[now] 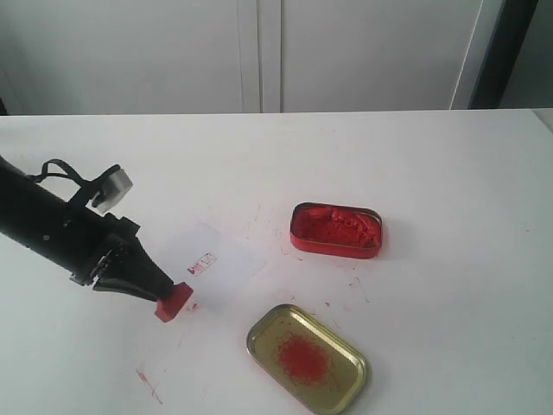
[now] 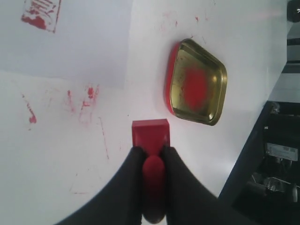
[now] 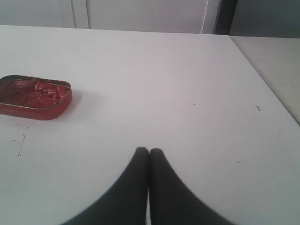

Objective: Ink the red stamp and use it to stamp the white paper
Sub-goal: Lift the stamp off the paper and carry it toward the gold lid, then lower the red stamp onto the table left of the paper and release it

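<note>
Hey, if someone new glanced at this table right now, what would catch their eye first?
The red stamp clamped in the left gripper, at the left of the table just off the white paper, which already bears a small red imprint. Then the open red ink tin mid-table and, nearer the camera, the gold lid with a red smear.

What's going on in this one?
The left gripper is shut on the red stamp, gripping its knob and holding it just beside the white paper, which already carries a red imprint. The ink tin sits open, with its gold lid lying nearby. The right gripper is shut, empty, off to the side.
</note>
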